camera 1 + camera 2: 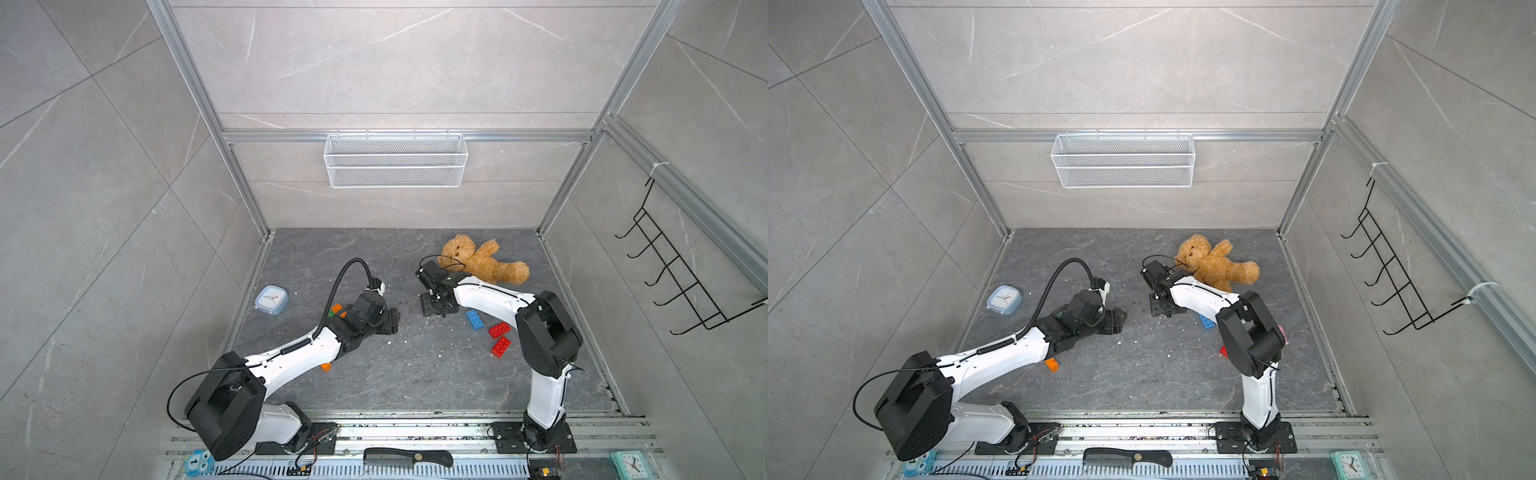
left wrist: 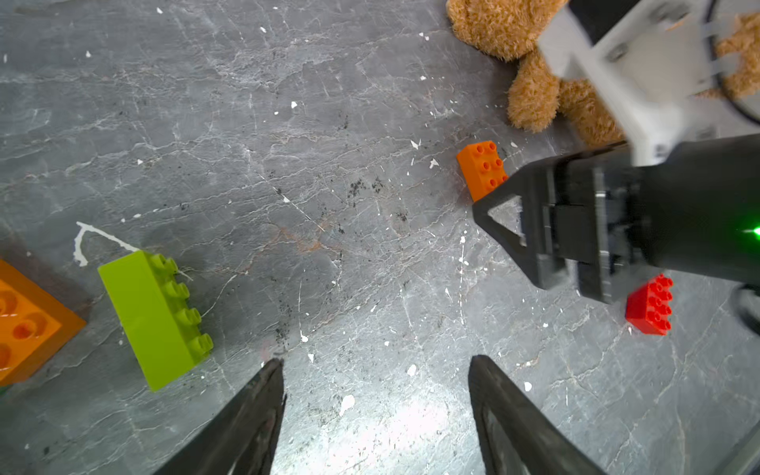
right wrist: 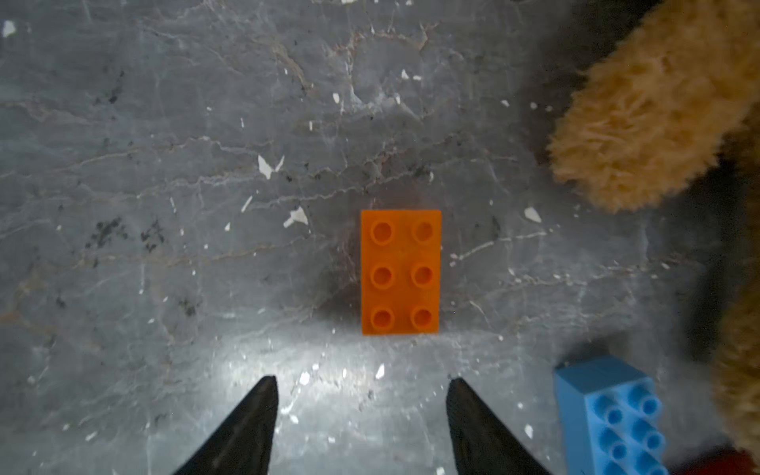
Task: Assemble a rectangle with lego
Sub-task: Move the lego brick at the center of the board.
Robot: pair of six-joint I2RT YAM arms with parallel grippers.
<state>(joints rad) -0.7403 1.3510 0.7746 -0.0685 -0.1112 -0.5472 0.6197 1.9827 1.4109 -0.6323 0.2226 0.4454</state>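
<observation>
The slate tabletop [image 1: 395, 374] shows no rectangle yet, and the bricks in view lie scattered. A teddy bear [image 1: 482, 259] sprawls at 1 o'clock. The left gripper [image 2: 376, 362] is spread wide with nothing between its fingers, and a lime brick [image 2: 154, 318] lies on its side nearby. The right gripper [image 3: 362, 380], also apart and empty, hangs near the table's centre over the orange 2x3 brick [image 3: 401, 271], which sits studs up. The blue brick [image 1: 474, 319] and two red bricks [image 1: 499, 329] [image 1: 500, 347] sit toward 3 o'clock, and another orange brick [image 1: 326, 366] lies at 8 o'clock. By my judgement, all the gathering and joining is still to do.
</observation>
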